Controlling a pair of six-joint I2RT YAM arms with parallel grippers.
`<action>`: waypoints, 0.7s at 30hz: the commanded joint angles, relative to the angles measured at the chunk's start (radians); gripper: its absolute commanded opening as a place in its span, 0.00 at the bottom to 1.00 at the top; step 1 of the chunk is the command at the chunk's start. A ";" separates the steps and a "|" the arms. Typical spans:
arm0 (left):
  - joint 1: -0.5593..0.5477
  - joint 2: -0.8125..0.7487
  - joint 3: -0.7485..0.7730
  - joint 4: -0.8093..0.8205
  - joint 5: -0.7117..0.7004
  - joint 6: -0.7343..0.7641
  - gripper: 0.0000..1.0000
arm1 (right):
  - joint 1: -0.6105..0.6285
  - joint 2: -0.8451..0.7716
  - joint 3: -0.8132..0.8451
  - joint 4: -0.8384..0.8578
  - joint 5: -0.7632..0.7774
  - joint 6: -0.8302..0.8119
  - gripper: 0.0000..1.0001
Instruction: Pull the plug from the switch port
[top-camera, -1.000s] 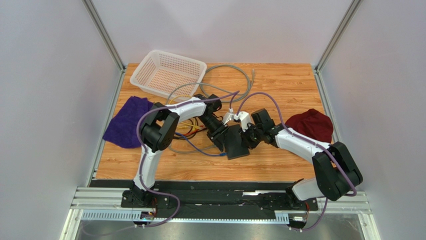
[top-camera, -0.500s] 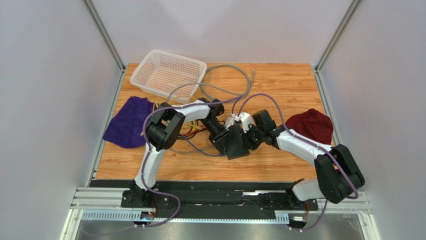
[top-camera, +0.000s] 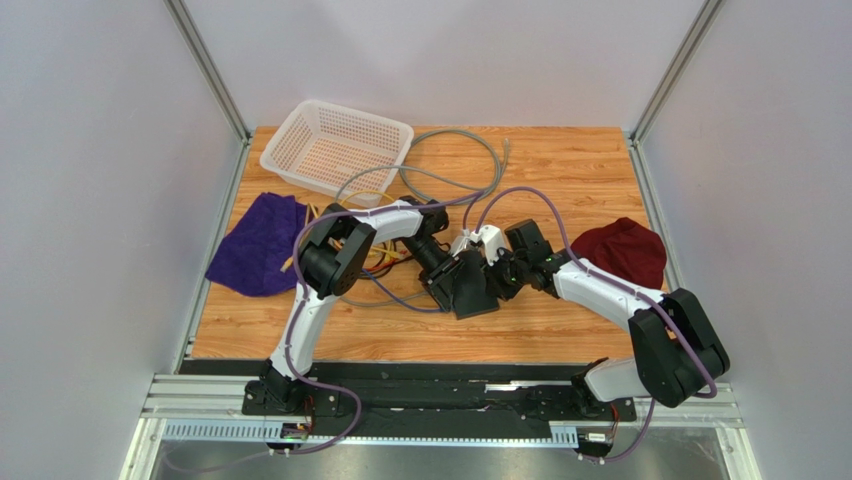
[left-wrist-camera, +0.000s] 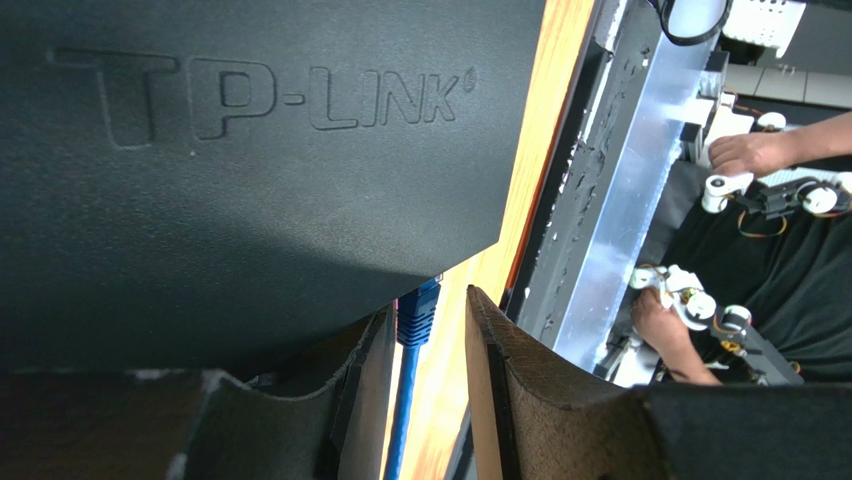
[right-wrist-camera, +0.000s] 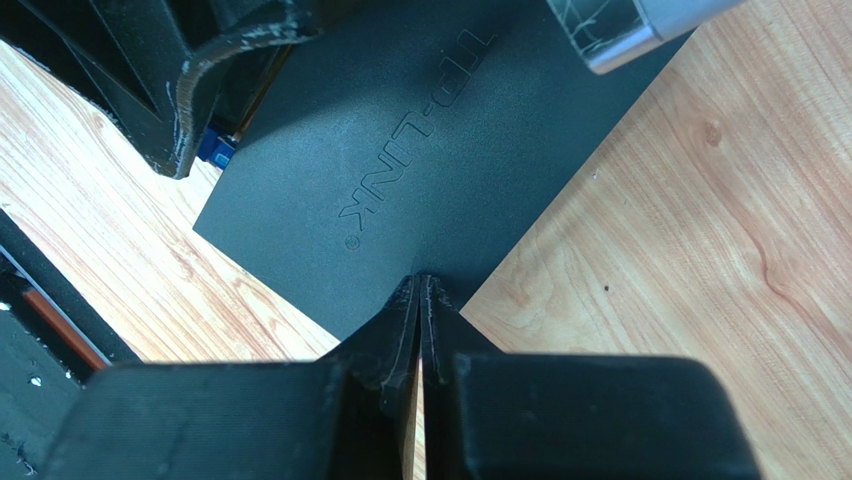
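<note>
- Since 1 second ago, we see the left arm's (top-camera: 335, 255) elbow swung in toward the table's (top-camera: 560, 330) middle, and the switch (top-camera: 470, 287) still in the same place.
- We find the switch flat on the wood at mid-table, closer to the near edge than the far one, with the 2 grippers on opposite sides of it.
- On its left, the left gripper (left-wrist-camera: 428, 305) has its fingers apart, straddling the blue plug (left-wrist-camera: 418, 318), which is seated in the switch's edge; wood shows between the plug and 1 finger.
- The blue cable (left-wrist-camera: 403, 400) runs back between those fingers.
- On its right, the right gripper (right-wrist-camera: 418, 285) has its fingers pressed together, tips against the switch's edge.
- Farther back, we see a purple cloth (top-camera: 258, 243) at the left edge and a dark red cloth (top-camera: 620, 250) at the right edge.
- Grey cable (top-camera: 480, 150) loops toward the far edge.
- A white basket (top-camera: 335, 148) sits in the far left corner.
</note>
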 joint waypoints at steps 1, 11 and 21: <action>-0.023 0.025 0.025 0.091 -0.064 -0.041 0.40 | -0.004 -0.016 -0.014 -0.035 0.016 -0.026 0.05; 0.035 -0.028 -0.109 0.321 -0.024 -0.287 0.40 | -0.004 0.023 0.009 -0.035 0.015 -0.004 0.05; 0.049 0.071 0.109 0.390 0.112 -0.455 0.40 | -0.004 0.035 0.033 -0.055 0.031 -0.010 0.05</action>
